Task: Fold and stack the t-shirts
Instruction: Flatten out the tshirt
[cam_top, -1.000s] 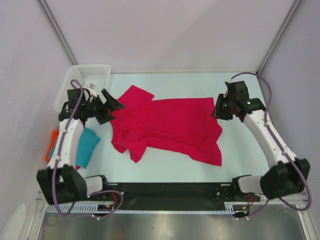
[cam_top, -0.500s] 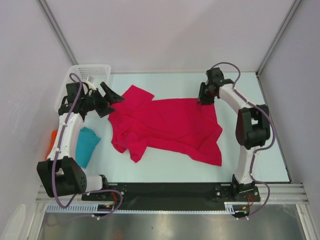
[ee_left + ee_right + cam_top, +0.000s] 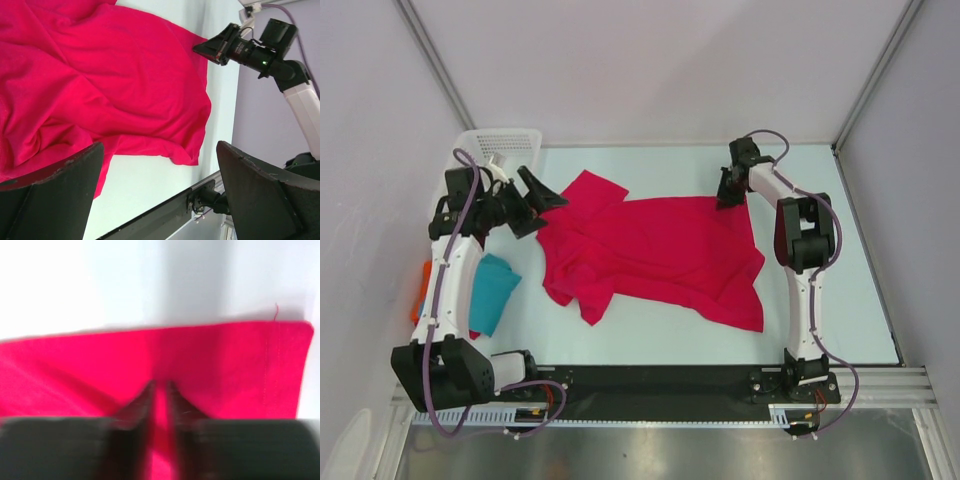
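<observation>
The crimson-pink t-shirt (image 3: 650, 255) lies spread and wrinkled across the middle of the table, and fills the upper left of the left wrist view (image 3: 100, 85). My right gripper (image 3: 728, 192) is at its far right corner. In the blurred right wrist view its jaws (image 3: 160, 387) are nearly closed, with a strip of the shirt (image 3: 225, 370) between them. My left gripper (image 3: 535, 195) is wide open and empty, held above the shirt's left sleeve; nothing is between its fingers (image 3: 160, 200). A folded teal t-shirt (image 3: 496, 290) lies at the left edge, with an orange one (image 3: 425, 282) beside it.
A white mesh basket (image 3: 490, 150) stands at the back left corner, just behind my left gripper. Metal frame posts rise at both back corners. A black rail (image 3: 650, 380) runs along the near edge.
My right arm has swung from the shirt's right edge to its far right corner and folded in. My left gripper has shifted slightly upward. The shirt has kept its shape.
</observation>
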